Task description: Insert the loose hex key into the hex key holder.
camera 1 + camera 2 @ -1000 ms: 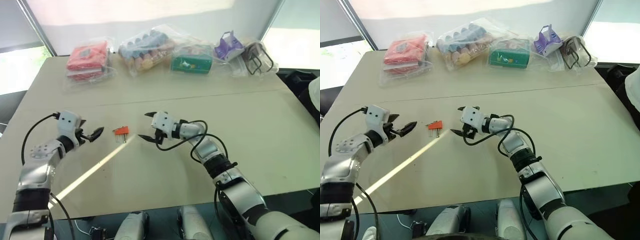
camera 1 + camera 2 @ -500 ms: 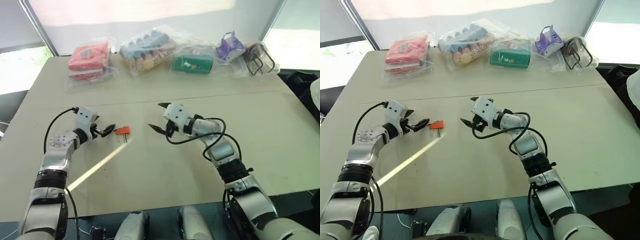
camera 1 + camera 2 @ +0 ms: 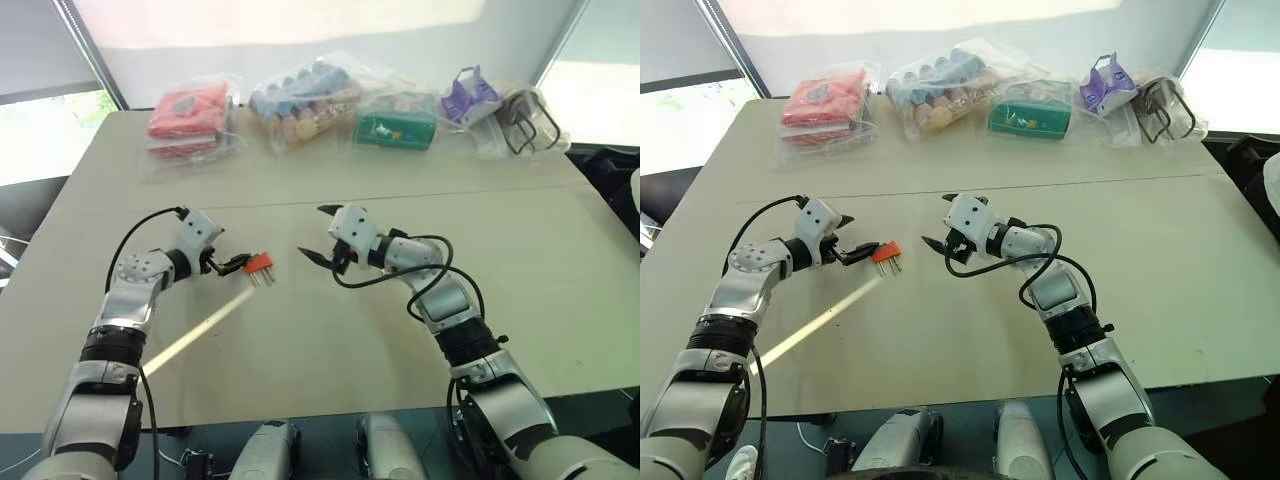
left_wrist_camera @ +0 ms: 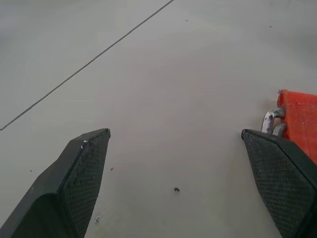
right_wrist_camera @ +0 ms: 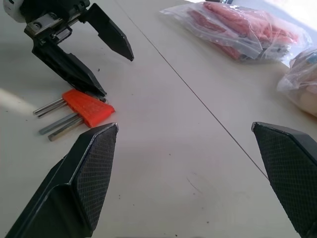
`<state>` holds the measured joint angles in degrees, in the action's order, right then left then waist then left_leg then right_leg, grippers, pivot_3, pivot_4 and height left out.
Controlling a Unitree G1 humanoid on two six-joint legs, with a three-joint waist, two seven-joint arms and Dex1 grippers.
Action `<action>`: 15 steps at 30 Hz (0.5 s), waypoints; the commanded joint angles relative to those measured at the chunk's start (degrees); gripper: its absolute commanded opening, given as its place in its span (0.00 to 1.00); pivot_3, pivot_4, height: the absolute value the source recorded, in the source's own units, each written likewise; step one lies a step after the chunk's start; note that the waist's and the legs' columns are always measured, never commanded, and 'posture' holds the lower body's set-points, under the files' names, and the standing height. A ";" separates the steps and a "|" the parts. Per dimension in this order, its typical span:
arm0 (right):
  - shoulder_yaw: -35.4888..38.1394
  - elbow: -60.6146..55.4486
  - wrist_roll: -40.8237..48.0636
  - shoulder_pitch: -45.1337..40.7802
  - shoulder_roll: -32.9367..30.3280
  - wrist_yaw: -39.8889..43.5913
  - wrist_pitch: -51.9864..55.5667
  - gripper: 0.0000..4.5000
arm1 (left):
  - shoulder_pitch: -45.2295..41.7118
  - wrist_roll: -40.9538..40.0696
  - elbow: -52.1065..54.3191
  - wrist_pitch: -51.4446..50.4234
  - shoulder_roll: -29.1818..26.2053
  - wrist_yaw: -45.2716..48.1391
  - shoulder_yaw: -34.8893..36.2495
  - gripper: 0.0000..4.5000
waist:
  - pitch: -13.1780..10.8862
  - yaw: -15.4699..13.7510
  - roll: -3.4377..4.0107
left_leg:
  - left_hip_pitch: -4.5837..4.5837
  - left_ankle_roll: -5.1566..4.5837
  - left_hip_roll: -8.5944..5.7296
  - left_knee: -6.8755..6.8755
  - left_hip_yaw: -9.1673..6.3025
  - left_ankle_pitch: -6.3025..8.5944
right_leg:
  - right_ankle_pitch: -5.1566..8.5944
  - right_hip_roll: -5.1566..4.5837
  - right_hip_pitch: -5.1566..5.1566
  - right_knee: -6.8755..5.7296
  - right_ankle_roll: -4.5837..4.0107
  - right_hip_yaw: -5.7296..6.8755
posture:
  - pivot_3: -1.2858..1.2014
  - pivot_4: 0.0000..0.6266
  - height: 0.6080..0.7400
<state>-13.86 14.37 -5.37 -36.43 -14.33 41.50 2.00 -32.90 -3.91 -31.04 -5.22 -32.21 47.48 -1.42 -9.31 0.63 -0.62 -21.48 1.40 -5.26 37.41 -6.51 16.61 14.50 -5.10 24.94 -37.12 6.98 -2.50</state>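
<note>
Hex key holder (image 3: 261,262) flat on the beige table (image 3: 330,330), between the two grippers; metal keys sticking out toward the robot and slightly rightward, red block at the far end. Left gripper (image 3: 238,262) spread wide, one fingertip (image 5: 79,74) right against the red block. Right gripper (image 3: 318,234) likewise spread wide and empty, near the holder's other side, apart from it.

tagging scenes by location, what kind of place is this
Probably an indoor lab or test room: a plain beige table by bright windows, with bagged items lined along its far edge.
</note>
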 commanded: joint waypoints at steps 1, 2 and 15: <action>-0.63 -3.86 0.52 0.06 -0.63 0.83 0.08 1.00 | -1.23 1.54 -1.94 0.59 1.62 1.49 -2.83 0.99 | 0.00 -0.05 0.00 | -0.01 0.00 -0.01 0.01 -0.01 0.00 | 0.00 0.00 0.00 0.00 0.00 0.00 | 0.52 0.24 1.00; -0.82 -4.21 0.63 0.29 -0.87 1.13 0.34 1.00 | -1.75 1.73 -2.38 0.69 1.99 1.53 -2.96 0.99 | 0.00 -0.07 0.00 | -0.01 0.00 -0.01 0.02 -0.02 0.00 | 0.00 0.00 -0.01 0.00 0.00 0.01 | 0.52 0.24 1.00; -4.15 -4.99 -1.72 1.61 -3.38 1.94 0.23 1.00 | -6.82 3.95 -7.89 3.60 6.09 2.94 -4.68 0.99 | 0.01 -0.01 -0.02 | -0.01 -0.01 -0.02 0.06 -0.05 0.00 | 0.00 0.00 -0.06 0.00 0.00 0.03 | 0.52 0.24 1.00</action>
<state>-17.82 11.33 -7.20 -34.19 -17.84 43.29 3.08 -39.52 -1.10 -38.33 -1.84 -26.65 49.59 -3.87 -9.30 0.62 -0.64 -21.49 1.39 -5.28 37.47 -6.55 16.61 14.50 -5.10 24.89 -37.12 6.98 -2.47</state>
